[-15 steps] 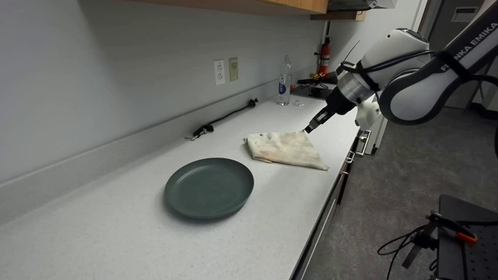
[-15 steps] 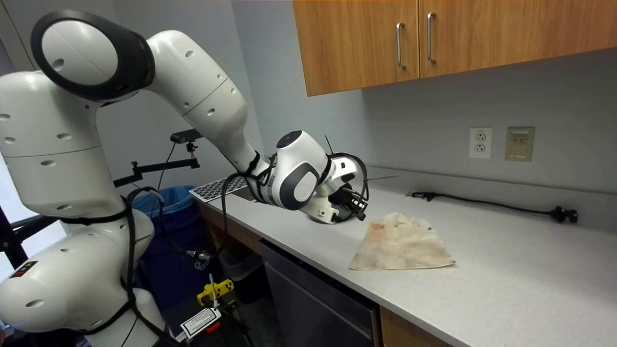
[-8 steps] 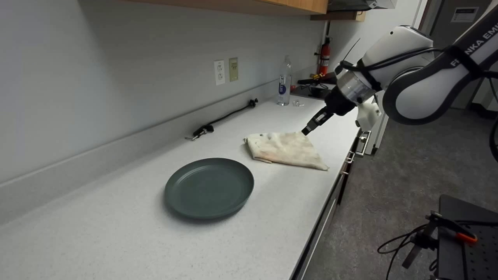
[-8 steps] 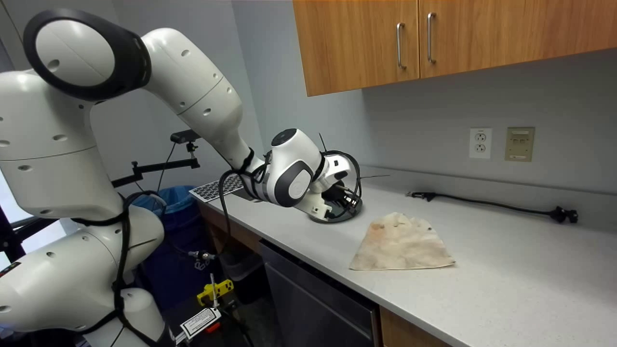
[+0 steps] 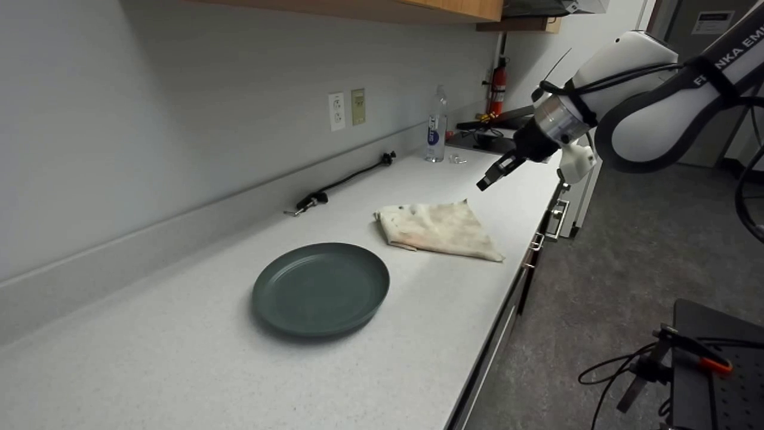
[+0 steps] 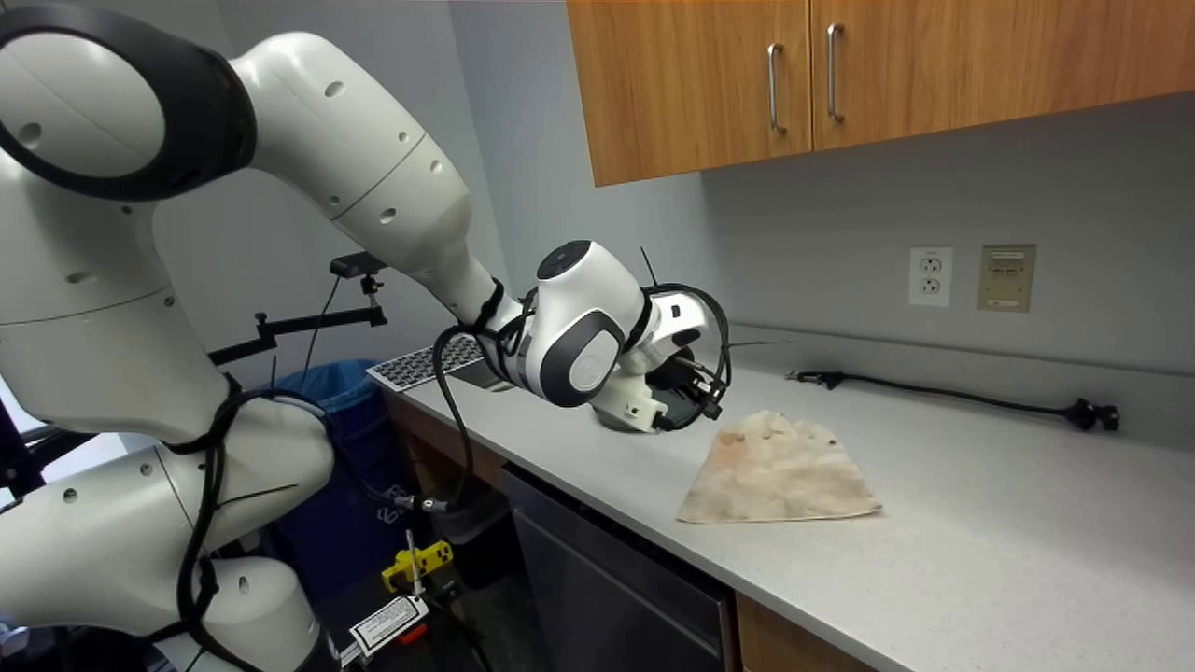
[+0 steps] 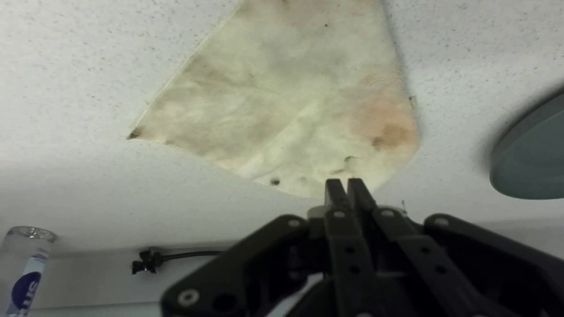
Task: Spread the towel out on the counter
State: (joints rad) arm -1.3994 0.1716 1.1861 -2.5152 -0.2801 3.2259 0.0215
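Note:
The towel (image 5: pixel 439 230), a cream cloth with brownish and pinkish stains, lies on the pale speckled counter (image 5: pixel 358 382). In an exterior view its plate-side edge looks rounded, as if folded over, and one corner at the far side tips up slightly. From above, the towel (image 7: pixel 299 92) tapers to a pointed corner at the left, and its top is cut off by the frame. My gripper (image 7: pixel 344 182) hangs above the counter, apart from the cloth (image 6: pixel 780 471). A narrow gap separates its fingertips, with nothing between them.
A dark green plate (image 5: pixel 321 289) sits beside the towel. Along the backsplash lies a black rod with clamps (image 5: pixel 352 179), and a clear bottle (image 5: pixel 436 128) stands further back. Wooden cabinets (image 6: pixel 887 75) overhang the counter, whose front edge drops to the floor.
My gripper has risen and drawn away from the towel's far corner in an exterior view. The arm has shifted with it. The towel and plate have stayed put.

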